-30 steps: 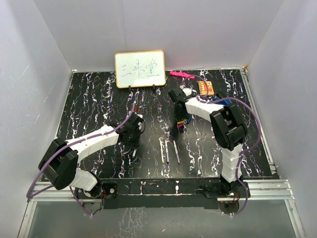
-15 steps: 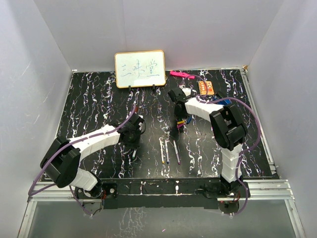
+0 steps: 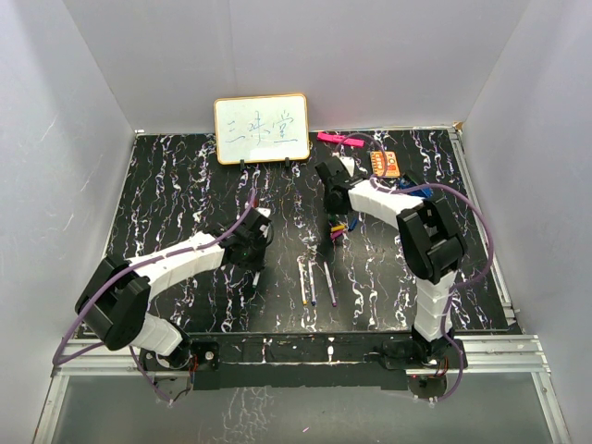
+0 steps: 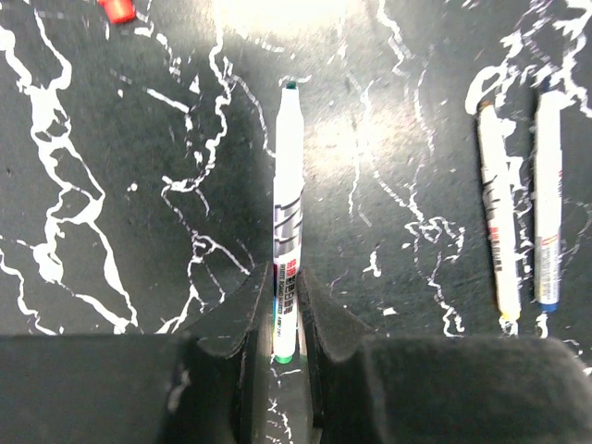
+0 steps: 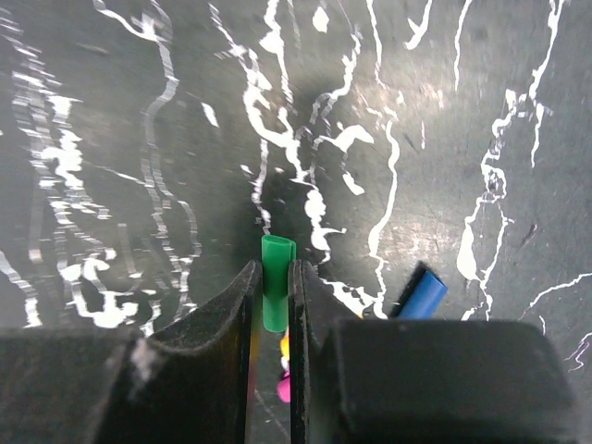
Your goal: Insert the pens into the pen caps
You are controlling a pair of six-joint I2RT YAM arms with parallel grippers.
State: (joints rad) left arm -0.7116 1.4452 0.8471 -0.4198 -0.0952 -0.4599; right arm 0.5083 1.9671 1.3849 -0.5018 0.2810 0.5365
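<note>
My left gripper (image 4: 276, 277) is shut on the lower end of a white pen with a green tip (image 4: 289, 185), which points away from me just above the table; it also shows in the top view (image 3: 254, 242). My right gripper (image 5: 269, 268) is shut on the green cap (image 5: 277, 250), held above the table, and shows in the top view (image 3: 333, 205). A blue cap (image 5: 423, 294) lies to its right. Yellow and purple caps (image 5: 283, 370) show between the jaws below. A red cap (image 4: 116, 9) lies just beyond my left gripper. Three more pens (image 3: 314, 282) lie side by side at centre.
A small whiteboard (image 3: 262, 129) stands at the back. A pink marker (image 3: 339, 139), an orange box (image 3: 386, 164) and a blue clip-like object (image 3: 416, 190) lie at the back right. White walls close in the black marbled table (image 3: 166, 185).
My right gripper has lifted slightly from the cluster of caps, with the green cap in it. My left gripper has shifted slightly back and to the right with the green pen.
</note>
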